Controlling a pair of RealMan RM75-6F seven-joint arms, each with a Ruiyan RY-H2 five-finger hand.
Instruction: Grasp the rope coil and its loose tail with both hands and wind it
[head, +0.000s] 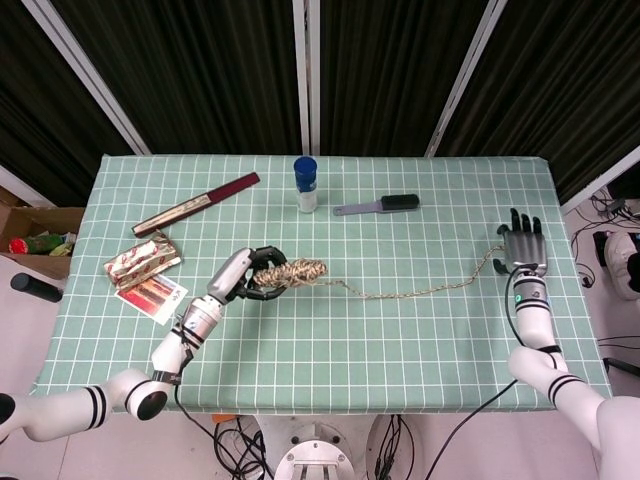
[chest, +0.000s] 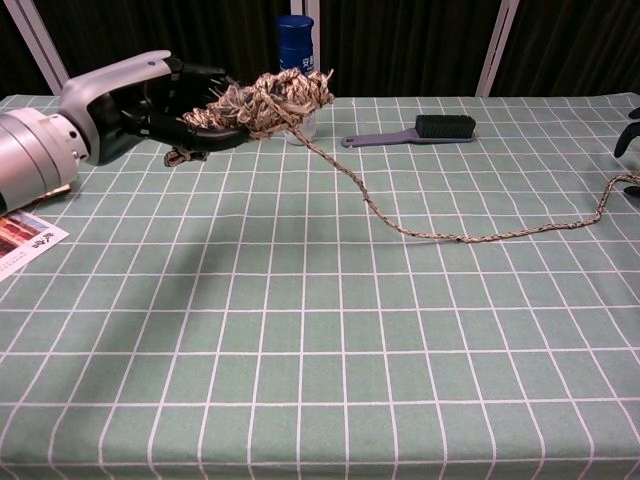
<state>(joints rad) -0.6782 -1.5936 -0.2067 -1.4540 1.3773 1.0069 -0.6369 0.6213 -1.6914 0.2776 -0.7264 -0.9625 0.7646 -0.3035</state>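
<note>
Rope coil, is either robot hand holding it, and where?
The left robot hand grips the rope coil at its left end. The right robot hand holds nothing.

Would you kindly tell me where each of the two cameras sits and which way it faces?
Head view: high above, looking down at the table; both arms show, left hand gripping the rope coil, right hand at the loose tail.
Chest view: low at the near edge, facing across; left hand, right fingertips.
Shared: coil, tail, brush, bottle.
</note>
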